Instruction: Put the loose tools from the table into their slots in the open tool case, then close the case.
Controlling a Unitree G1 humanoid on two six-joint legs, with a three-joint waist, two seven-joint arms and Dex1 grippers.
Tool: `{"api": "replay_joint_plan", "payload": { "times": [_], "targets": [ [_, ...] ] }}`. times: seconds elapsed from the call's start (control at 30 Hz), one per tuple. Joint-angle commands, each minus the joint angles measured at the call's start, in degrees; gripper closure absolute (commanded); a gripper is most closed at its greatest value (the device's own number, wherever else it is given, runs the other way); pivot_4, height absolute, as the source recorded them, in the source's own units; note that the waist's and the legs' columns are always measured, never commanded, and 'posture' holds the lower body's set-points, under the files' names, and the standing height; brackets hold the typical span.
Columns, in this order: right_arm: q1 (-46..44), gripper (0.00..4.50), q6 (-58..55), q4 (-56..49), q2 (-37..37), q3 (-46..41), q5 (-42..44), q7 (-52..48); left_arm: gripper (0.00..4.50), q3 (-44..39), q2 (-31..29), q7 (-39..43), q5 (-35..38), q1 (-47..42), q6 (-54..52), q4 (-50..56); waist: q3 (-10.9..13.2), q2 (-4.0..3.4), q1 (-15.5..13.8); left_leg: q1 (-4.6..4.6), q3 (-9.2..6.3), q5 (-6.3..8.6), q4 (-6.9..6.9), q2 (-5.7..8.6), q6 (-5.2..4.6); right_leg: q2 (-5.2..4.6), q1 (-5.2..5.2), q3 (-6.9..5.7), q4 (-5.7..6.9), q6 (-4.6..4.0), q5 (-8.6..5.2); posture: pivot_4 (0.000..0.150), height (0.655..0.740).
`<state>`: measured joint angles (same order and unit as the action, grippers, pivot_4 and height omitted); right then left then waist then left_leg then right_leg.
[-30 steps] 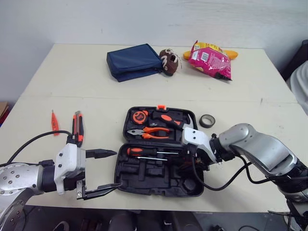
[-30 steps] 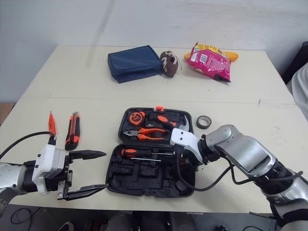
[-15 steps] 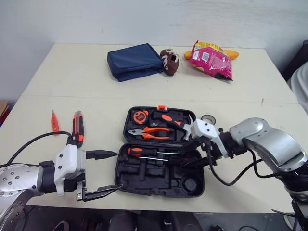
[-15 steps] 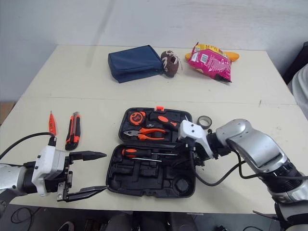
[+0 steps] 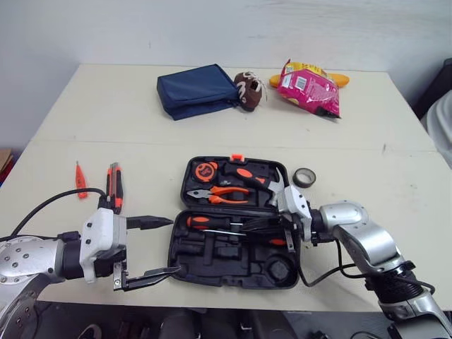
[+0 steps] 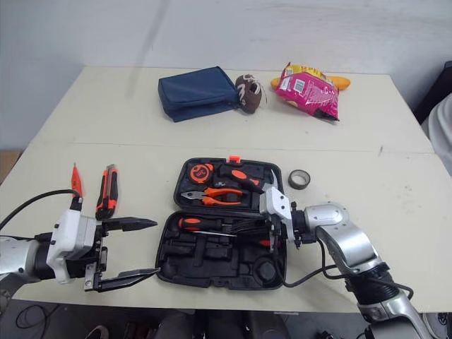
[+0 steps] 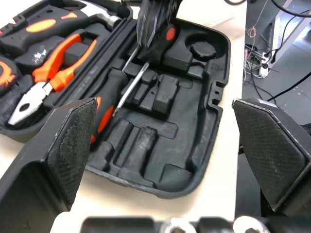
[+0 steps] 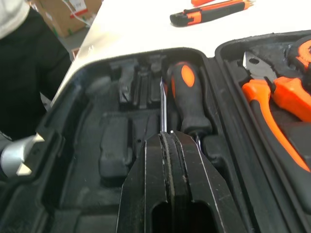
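Case (image 5: 226,261) open flat at near edge of tabletop (image 5: 127,127), right in front of you. Far half: tape measure (image 5: 206,170), hammer (image 5: 244,175), pliers (image 5: 219,192). Near half: fat screwdriver (image 5: 205,221), slim screwdriver (image 5: 219,232) just beside it. Your right tool (image 8: 165,138) over near half, fingers pressed together above slim screwdriver; can't tell if gripping it. Your left tool (image 5: 175,246) just left of case, spread wide, empty. Knife (image 5: 114,187) and orange tester (image 5: 80,179) loose at left. Tape roll (image 5: 304,177) just right of case. Far side: blue pouch (image 5: 196,90), pink snack bag (image 5: 308,87), print too small to read.
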<state>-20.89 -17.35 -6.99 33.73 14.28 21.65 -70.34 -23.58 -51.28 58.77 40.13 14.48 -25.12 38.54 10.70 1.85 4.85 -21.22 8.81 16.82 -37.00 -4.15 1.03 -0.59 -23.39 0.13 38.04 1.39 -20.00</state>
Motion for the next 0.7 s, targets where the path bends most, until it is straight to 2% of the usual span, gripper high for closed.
{"api": "replay_joint_plan", "payload": {
  "times": [0.03, 0.2, 0.47, 0.57, 0.7],
  "targets": [
    [-0.30, 4.46, 0.61, -0.05, 0.26, 1.23, -1.61, -0.33, 0.00, -0.42, -0.40, 0.27, 0.47, 0.04, -0.42, 0.11, 0.00, -0.01, -0.03, 0.00, 0.00, -0.01, 0.01, -0.01, 0.01, 0.01, 0.00, 0.00, 0.01, -0.01, 0.00, 0.150, 0.7400],
    [0.13, 4.46, -0.34, 2.41, 0.63, 2.72, -4.74, 1.10, 0.00, -0.42, -0.36, 0.38, 0.02, -0.28, -0.22, -0.30, -0.01, 0.02, -0.07, 0.04, 0.00, 0.00, -0.03, 0.00, 0.01, -0.03, 0.04, 0.00, 0.02, -0.01, 0.00, 0.150, 0.7400],
    [0.78, 4.46, 4.26, 5.19, 2.13, 7.03, -13.06, 2.89, 0.00, -0.18, -0.05, 0.07, -0.65, -0.64, 0.16, -0.83, -0.17, 0.22, -0.10, 0.37, -0.02, -0.01, -0.01, 0.00, 0.00, -0.03, 0.37, -0.02, 0.01, -0.09, 0.05, 0.150, 0.7400],
    [0.50, 4.46, 6.09, 5.84, 1.80, 8.22, -14.85, 3.15, 0.00, 0.05, -0.02, 0.05, -1.15, -0.90, 0.32, -1.36, -0.44, 0.49, -0.06, 1.00, -0.02, 0.08, 0.18, -0.01, -0.03, -0.04, 0.99, -0.03, -0.18, -0.13, 0.02, 0.150, 0.7400],
    [-0.10, 4.46, 7.79, 5.75, -0.13, 9.45, -16.39, 4.70, 0.00, 0.26, 0.19, 0.42, -2.05, -1.04, 0.95, -2.37, -0.81, 0.93, 0.01, 1.13, -0.02, 0.14, 0.44, -0.01, -0.14, -0.08, 1.02, -0.08, -0.18, -0.28, 0.01, 0.150, 0.7400]
  ]
}}
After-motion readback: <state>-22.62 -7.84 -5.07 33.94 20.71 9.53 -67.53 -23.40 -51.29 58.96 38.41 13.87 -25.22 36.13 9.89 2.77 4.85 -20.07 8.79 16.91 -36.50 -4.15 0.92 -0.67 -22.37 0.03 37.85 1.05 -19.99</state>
